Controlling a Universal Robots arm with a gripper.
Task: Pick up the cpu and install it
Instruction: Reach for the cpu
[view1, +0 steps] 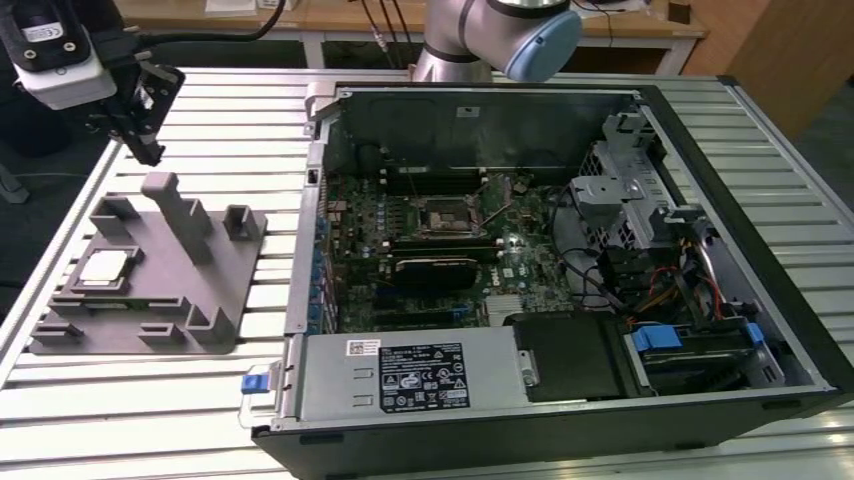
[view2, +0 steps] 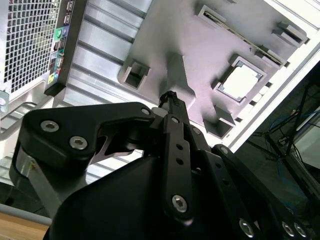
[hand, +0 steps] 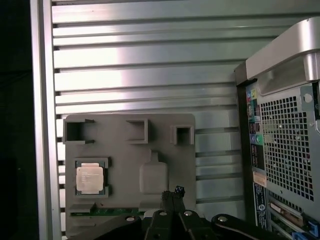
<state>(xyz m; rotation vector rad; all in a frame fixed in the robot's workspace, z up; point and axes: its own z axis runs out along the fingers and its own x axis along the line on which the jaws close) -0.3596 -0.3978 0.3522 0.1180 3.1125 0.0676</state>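
Exterior view: claw (view1: 144, 152) is hanging above the grey plastic tray (view1: 147, 300), close to the tray's tall post (view1: 171, 205) and not touching it. In both wrist views the claw (view2: 169, 97) (hand: 175, 192) is showing its fingers (view2: 172, 135) pressed together, closed on nothing.

The cpu (view1: 107, 268) is lying flat in a square recess of the tray, silvery top plate facing up, on the side of the tray away from the computer case (view1: 747, 130). The second wrist view is showing the cpu (view2: 243, 82) seated inside its raised frame. The first wrist view is showing it (hand: 90, 178) near the left edge of the tray (hand: 120, 150). The claw and the cpu are apart.

The tray is resting on the slatted metal desk (view1: 227, 110). The open computer case is standing just beside the tray, on the exterior view's right. Inside the case, the green motherboard (view1: 521, 260) is carrying a black-framed socket (view1: 441, 215), well apart from the tray.
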